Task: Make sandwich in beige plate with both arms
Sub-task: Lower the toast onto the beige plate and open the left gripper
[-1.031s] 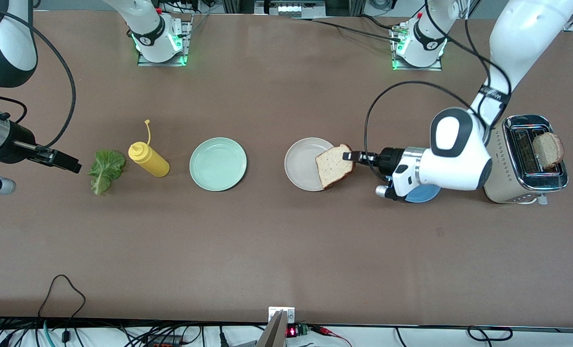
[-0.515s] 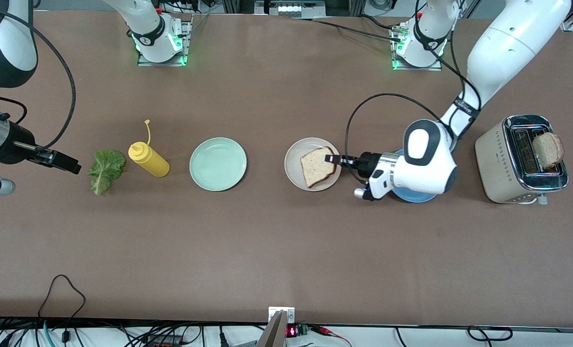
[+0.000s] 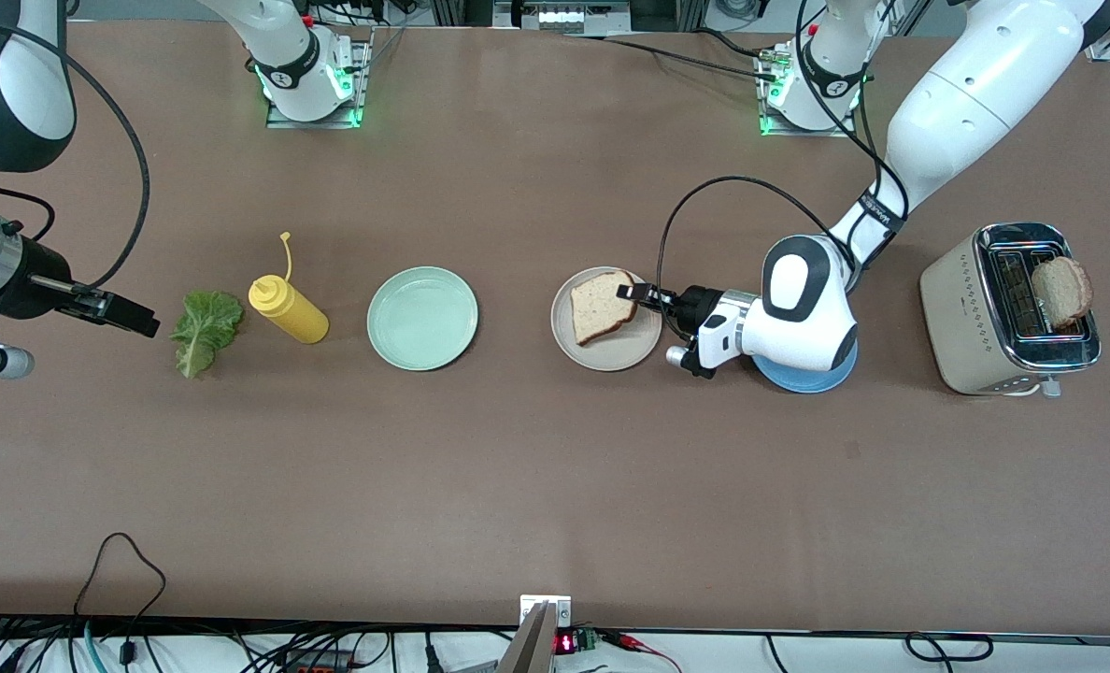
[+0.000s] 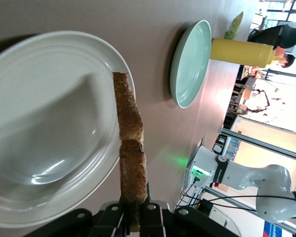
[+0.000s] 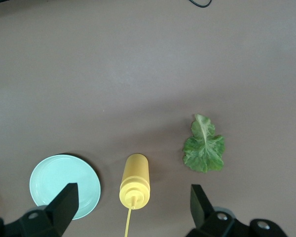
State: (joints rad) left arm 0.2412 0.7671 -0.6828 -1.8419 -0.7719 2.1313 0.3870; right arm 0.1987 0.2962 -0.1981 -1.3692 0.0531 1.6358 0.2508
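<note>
My left gripper is shut on the crust of a speckled bread slice and holds it tilted over the beige plate. In the left wrist view the slice shows edge-on between the fingers of the left gripper, just above the plate. The green lettuce leaf lies on the table toward the right arm's end. My right gripper waits open beside the leaf, holding nothing. From the right wrist the lettuce shows ahead of the right gripper.
A yellow mustard bottle lies between the lettuce and a mint-green plate. A blue plate sits under my left wrist. The toaster at the left arm's end holds another bread slice.
My left gripper has carried the bread slice from the plate's rim to over the plate's middle, toward the right arm's end. The right arm has not moved.
</note>
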